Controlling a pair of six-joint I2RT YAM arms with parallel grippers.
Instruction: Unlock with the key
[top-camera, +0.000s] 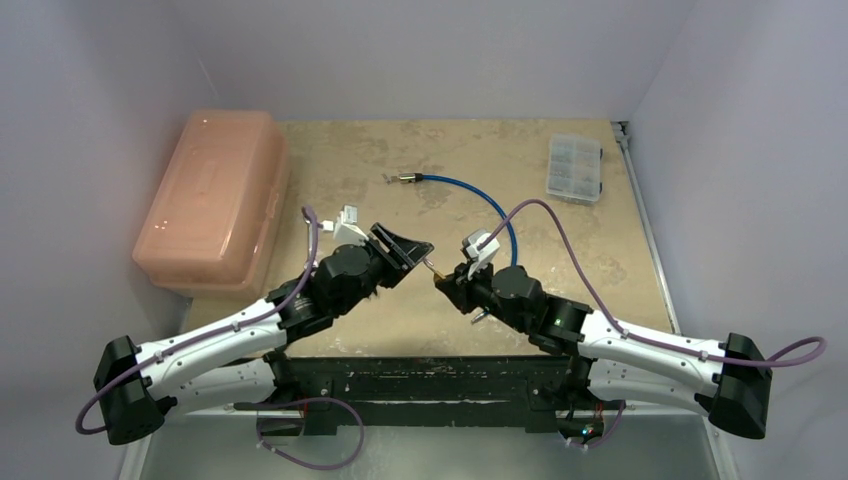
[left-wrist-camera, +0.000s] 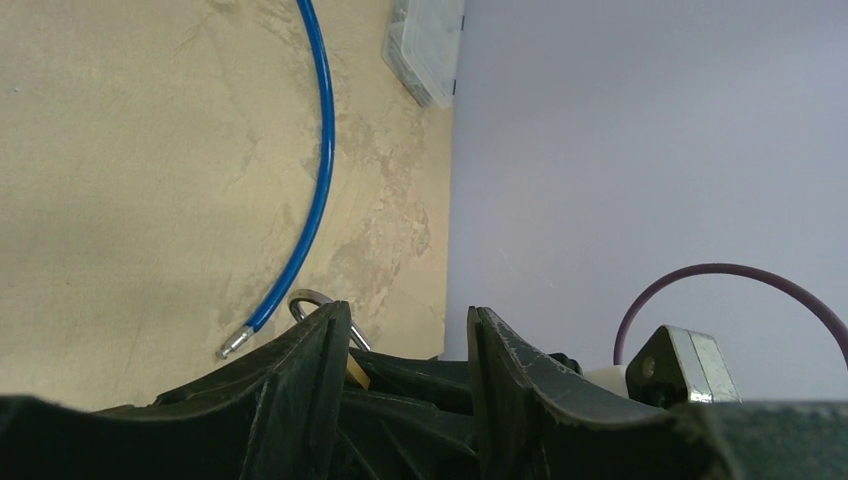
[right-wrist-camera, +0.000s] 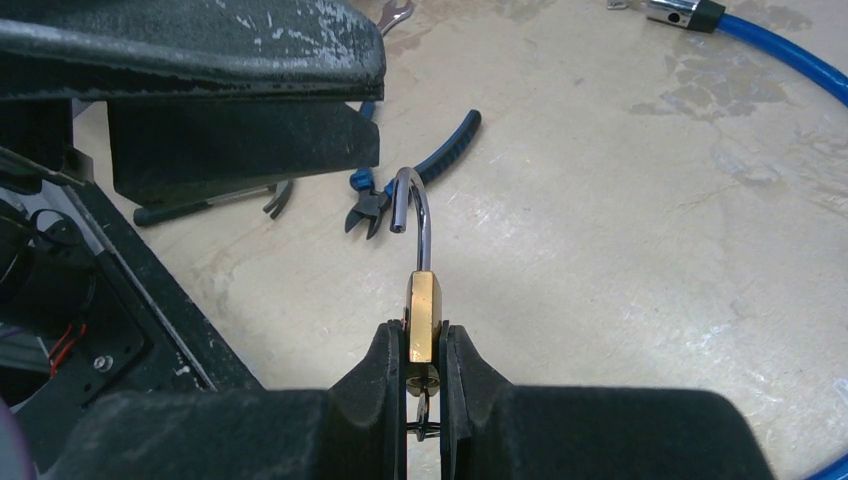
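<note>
A: Top view first. What sits on the worktop (top-camera: 400, 150)?

B: A pink lidded bin (top-camera: 212, 200) at 10 o'clock, against the left wall. A blue cable (top-camera: 470, 188) curves from 12 o'clock down toward the centre. A clear compartment box (top-camera: 575, 168) is at 1 o'clock, near the right wall.

A: And the left pincer (left-wrist-camera: 408, 318)?

B: About half open, with its fingers well apart and clamped on nothing. In its own view a steel loop and a bit of brass show just beside one finger. Touching or not, cannot tell.

A: The right pincer (right-wrist-camera: 422, 335)?

B: Closed down narrow on the padlock (right-wrist-camera: 422, 305), with a pad on each side of the brass body. The padlock is held up off the worktop.

A: Anything lying below?

B: Pliers (right-wrist-camera: 440, 150) with blue-and-black handles, at 11 o'clock from the padlock in the right wrist view. Part of them is hidden under the left pincer.

A: What about the lock?

B: The shackle (right-wrist-camera: 424, 225) stands toward 12 o'clock. Its free end is out of the body.

A: The key (right-wrist-camera: 425, 388)?

B: At 6 o'clock under the padlock's base, between the right fingers. It shows as a small metal piece with a thin dark ring below it. It is mostly hidden and the blade is not seen.
</note>
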